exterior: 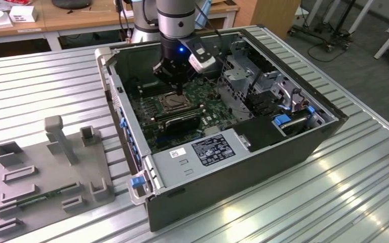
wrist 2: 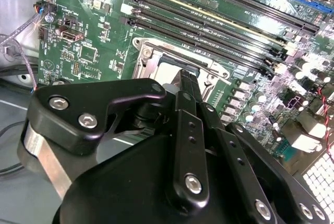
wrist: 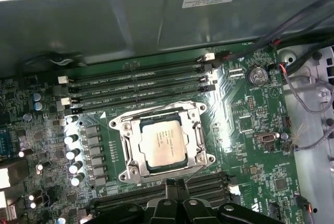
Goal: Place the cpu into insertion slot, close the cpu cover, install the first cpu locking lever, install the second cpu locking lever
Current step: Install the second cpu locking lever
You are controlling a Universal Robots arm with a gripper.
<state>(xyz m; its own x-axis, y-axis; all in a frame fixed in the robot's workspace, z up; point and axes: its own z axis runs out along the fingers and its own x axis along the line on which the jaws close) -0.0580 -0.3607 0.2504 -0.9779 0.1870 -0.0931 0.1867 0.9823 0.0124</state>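
We see the cpu seated flat in the insertion slot, w/ the cpu cover down around it, mid-board in the first wrist view. Gripper sits just at the slot's 6 o'clock edge, fingers pinched together, holding nothing. Black memory slots run at 12 o'clock.

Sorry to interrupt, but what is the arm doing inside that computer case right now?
The arm's gripper is down inside the open computer case, just above the motherboard at the edge of the insertion slot. The cpu already lies in the slot, and the cpu cover frames it. The fingers sit together beside the socket with nothing visible between them.
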